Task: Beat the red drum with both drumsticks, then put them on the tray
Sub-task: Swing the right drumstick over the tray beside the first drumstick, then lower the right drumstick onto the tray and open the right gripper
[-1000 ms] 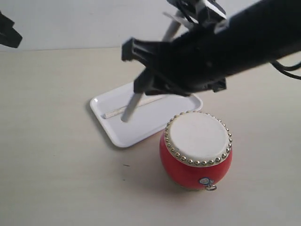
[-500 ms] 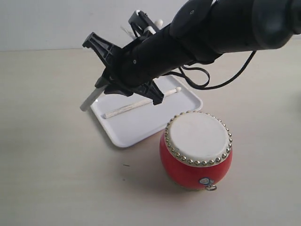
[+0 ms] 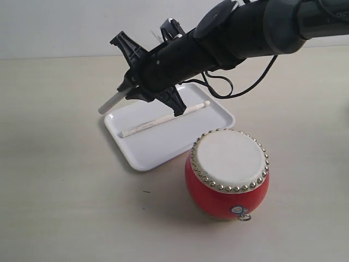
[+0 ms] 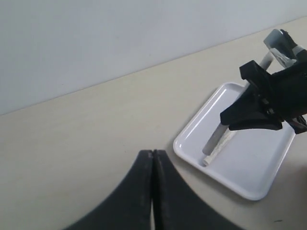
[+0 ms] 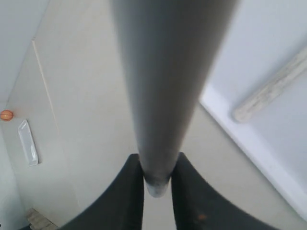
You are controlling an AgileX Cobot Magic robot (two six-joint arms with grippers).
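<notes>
Drumsticks number two: the loose drumstick (image 3: 158, 121) lies on the one tray (image 3: 155, 153); the held drumstick (image 3: 112, 102) is clamped by the right gripper (image 5: 157, 162) above the tray's edge. One red drum (image 3: 226, 174) stands just beside the tray. The left gripper (image 4: 152, 158) is pinched closed and empty.

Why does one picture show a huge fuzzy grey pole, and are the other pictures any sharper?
Right wrist view: the gripped drumstick is so near the lens that it blurs into a grey bar; the other drumstick, on the tray, looks sharper. Exterior view: the red drum is crisp, its shadow soft. Left wrist view: the left gripper is a dark silhouette.
</notes>
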